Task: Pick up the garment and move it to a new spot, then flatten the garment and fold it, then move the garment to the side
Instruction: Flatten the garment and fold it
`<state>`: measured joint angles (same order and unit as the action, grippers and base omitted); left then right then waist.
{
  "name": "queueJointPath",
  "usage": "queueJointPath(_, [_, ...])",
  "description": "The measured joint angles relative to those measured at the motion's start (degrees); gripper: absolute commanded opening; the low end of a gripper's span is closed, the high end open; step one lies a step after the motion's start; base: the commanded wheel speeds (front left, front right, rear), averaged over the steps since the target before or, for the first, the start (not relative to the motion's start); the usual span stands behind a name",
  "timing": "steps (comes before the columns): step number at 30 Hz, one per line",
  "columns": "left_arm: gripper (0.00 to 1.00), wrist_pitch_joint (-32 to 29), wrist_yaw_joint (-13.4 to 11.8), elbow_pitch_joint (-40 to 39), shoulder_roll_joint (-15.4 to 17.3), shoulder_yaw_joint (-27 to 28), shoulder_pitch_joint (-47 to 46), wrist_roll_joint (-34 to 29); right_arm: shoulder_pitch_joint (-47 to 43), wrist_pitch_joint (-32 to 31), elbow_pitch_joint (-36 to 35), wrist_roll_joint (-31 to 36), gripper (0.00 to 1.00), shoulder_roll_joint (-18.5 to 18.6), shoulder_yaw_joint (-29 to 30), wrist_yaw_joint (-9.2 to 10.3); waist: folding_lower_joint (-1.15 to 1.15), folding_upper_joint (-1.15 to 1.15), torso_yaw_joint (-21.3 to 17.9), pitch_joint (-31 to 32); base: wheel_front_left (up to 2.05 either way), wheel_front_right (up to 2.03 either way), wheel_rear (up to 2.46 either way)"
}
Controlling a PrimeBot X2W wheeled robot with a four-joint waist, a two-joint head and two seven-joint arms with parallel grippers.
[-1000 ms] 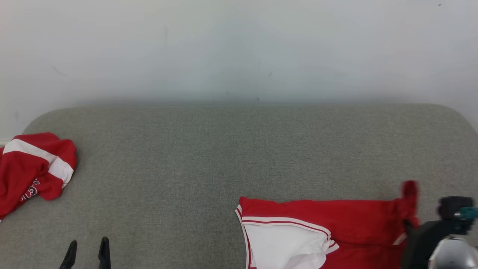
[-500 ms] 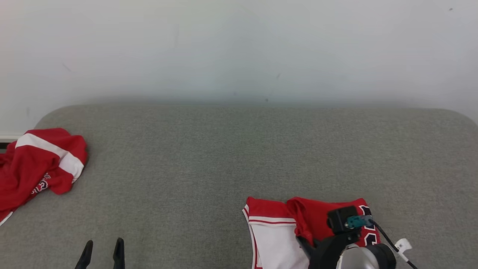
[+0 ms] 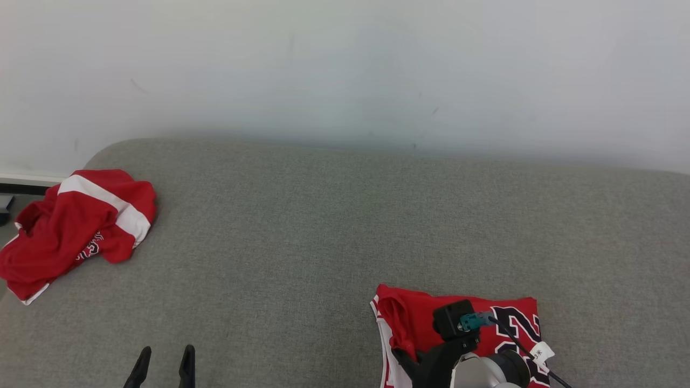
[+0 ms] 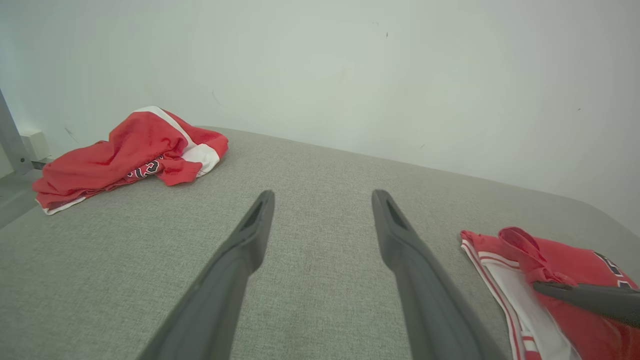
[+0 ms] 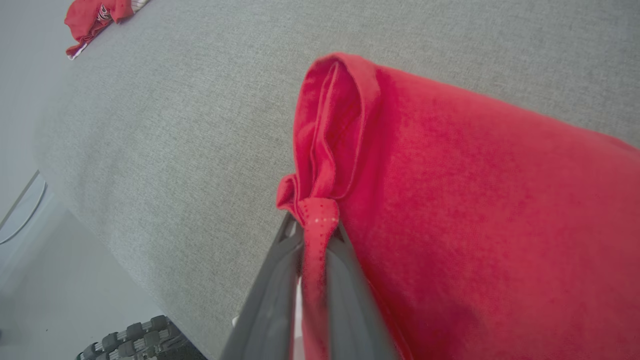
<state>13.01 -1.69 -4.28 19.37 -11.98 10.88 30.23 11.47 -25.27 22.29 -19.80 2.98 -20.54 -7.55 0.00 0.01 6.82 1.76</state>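
Observation:
The garment (image 3: 418, 315), a red jersey with white trim and dark numerals, lies folded over on itself at the near right of the grey padded surface (image 3: 323, 226). My right gripper (image 3: 400, 354) is shut on a bunched red edge at the garment's left side; the right wrist view shows the cloth (image 5: 450, 210) pinched between the fingers (image 5: 316, 232). From the left wrist, the garment (image 4: 550, 260) shows with the right gripper's dark finger (image 4: 585, 296) over it. My left gripper (image 3: 166, 353) hangs open and empty at the near left, tips apart (image 4: 322, 196).
A second red-and-white garment (image 3: 81, 226) lies crumpled at the surface's far left edge (image 4: 130, 155). A pale wall rises behind. The right wrist view shows the surface's rounded near edge, with floor and a wheel (image 5: 130, 335) below.
My right gripper carried the garment's right edge leftward across it, folding it to about half its width. The head camera has turned, shifting the picture. The left gripper stays open.

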Motion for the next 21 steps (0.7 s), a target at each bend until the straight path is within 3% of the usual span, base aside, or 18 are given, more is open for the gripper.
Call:
queueJointPath(1, [1.0, -0.01, -0.01, -0.01, 0.01, -0.1, -0.08, 0.0, 0.31, 0.49, 0.66, -0.45, 0.0, -0.01, -0.32, 0.0, 0.0, 0.0, 0.14, 0.01, 0.0, 0.0, 0.0])
queueJointPath(3, [1.0, -0.16, -0.07, -0.01, 0.07, -0.2, -0.12, 0.0, 0.66, 1.82, 1.37, -1.14, 0.73, 0.01, -0.86, 0.0, 0.0, 0.0, 0.35, 0.06, 0.0, 0.0, 0.0])
queueJointPath(4, [1.0, -0.21, -0.09, -0.01, 0.08, -0.26, -0.13, -0.01, 0.81, 2.44, 1.64, -2.05, 1.0, 0.0, -0.83, 0.0, 0.0, 0.0, 0.39, 0.11, 0.0, 0.0, 0.0])
queueJointPath(10, [1.0, -0.49, -0.34, -0.04, 0.08, -0.59, -0.13, 0.0, 1.37, 4.09, -0.3, -6.19, 1.0, -0.01, -0.86, 0.0, 0.0, 0.0, 0.28, 0.62, 0.0, 0.0, 0.0])
queueJointPath(13, [1.0, -0.49, -0.42, -0.09, 0.08, -0.65, 0.01, 0.01, 0.8, 4.12, -3.25, -4.83, 1.0, -0.09, 1.71, 0.0, 0.0, 0.0, -0.05, 0.95, 0.0, 0.0, 0.0])
queueJointPath(21, [1.0, -0.09, -0.59, 0.03, -0.57, -1.34, 0.56, 0.05, -8.62, 6.95, -12.55, 6.97, 1.0, 3.82, 19.92, 0.0, 0.0, 0.0, -0.51, 2.08, 0.0, 0.0, 0.0])
